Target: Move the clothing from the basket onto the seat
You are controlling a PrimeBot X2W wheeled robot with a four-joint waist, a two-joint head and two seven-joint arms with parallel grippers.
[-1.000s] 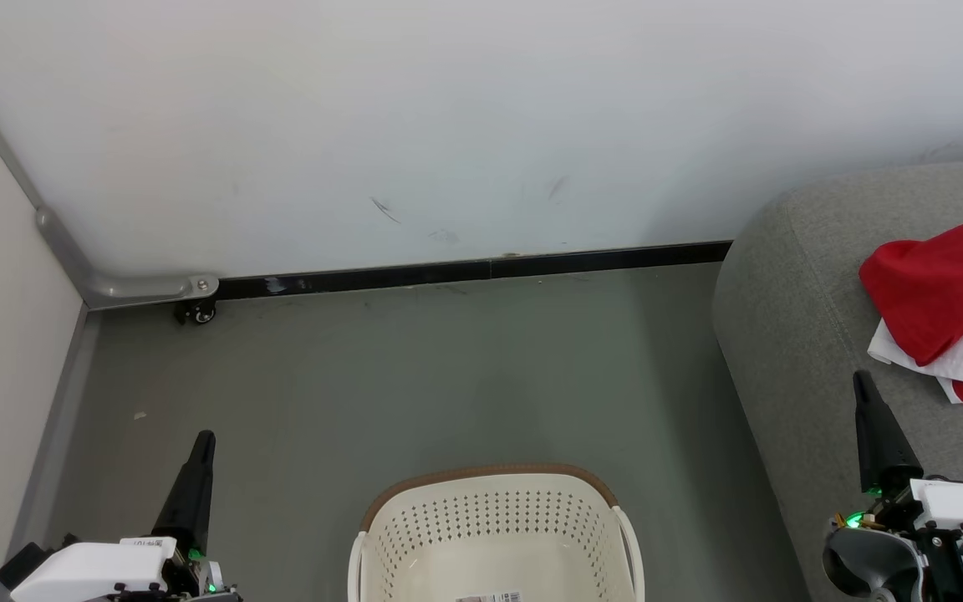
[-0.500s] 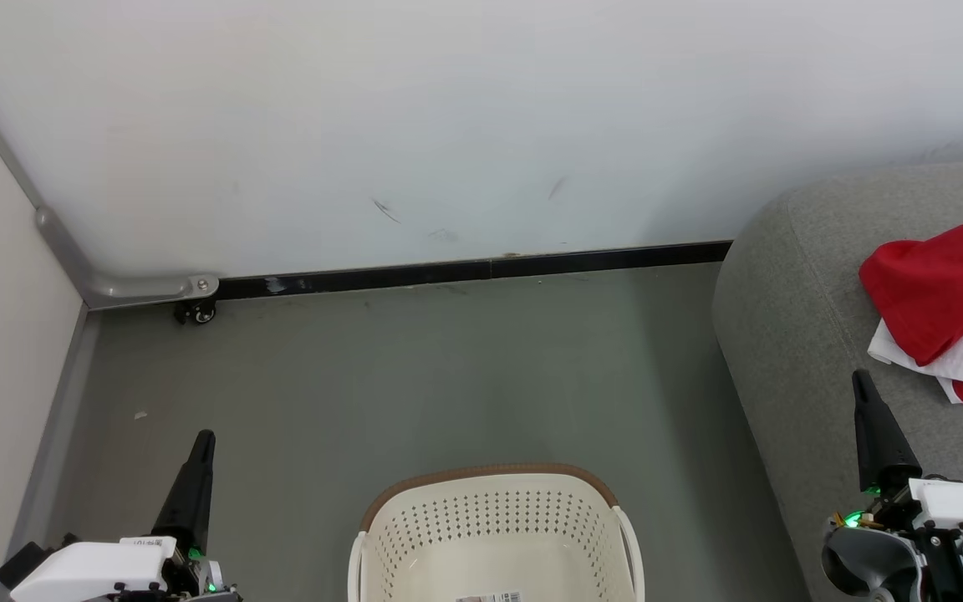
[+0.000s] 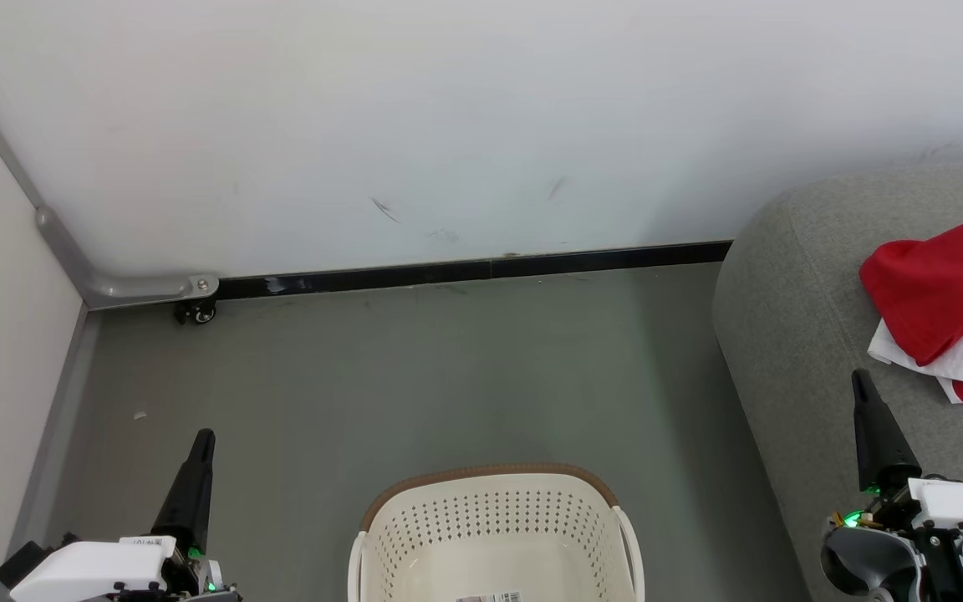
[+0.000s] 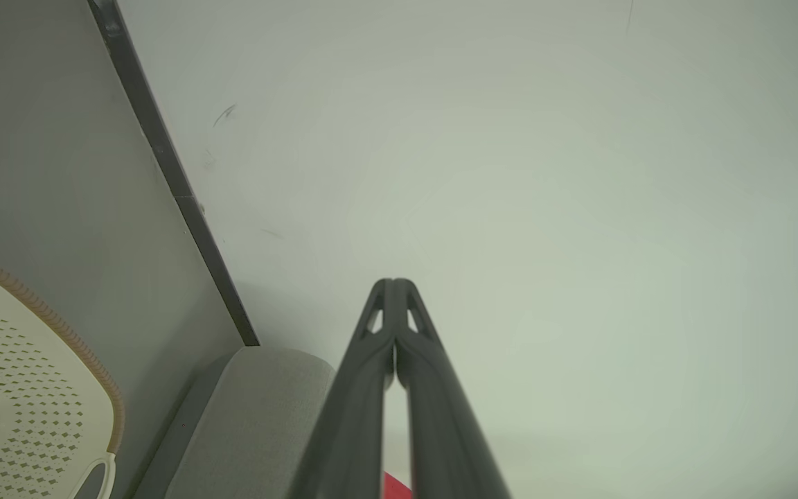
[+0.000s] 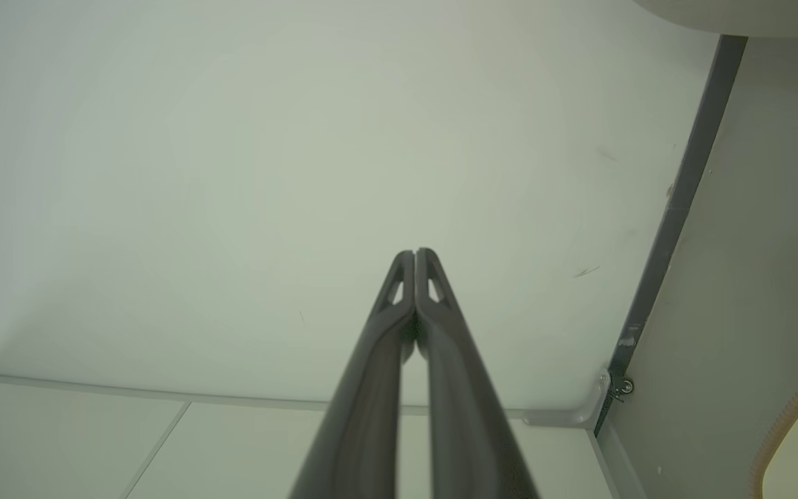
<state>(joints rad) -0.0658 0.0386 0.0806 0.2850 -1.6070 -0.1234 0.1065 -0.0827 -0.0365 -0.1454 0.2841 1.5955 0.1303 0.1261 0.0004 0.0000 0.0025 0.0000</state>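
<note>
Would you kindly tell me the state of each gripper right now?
Left gripper: closed, holding nothing.
Right gripper: closed, holding nothing.

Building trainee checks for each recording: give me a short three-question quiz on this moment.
1. Where does the red clothing lie?
2. True or false: both pairs of jaws stand open.
3. The part of the basket in the head view holds: A) red garments, B) just a label, C) a shoe.
Key: 1. On the grey seat. 2. False, both are shut. 3. B.
</note>
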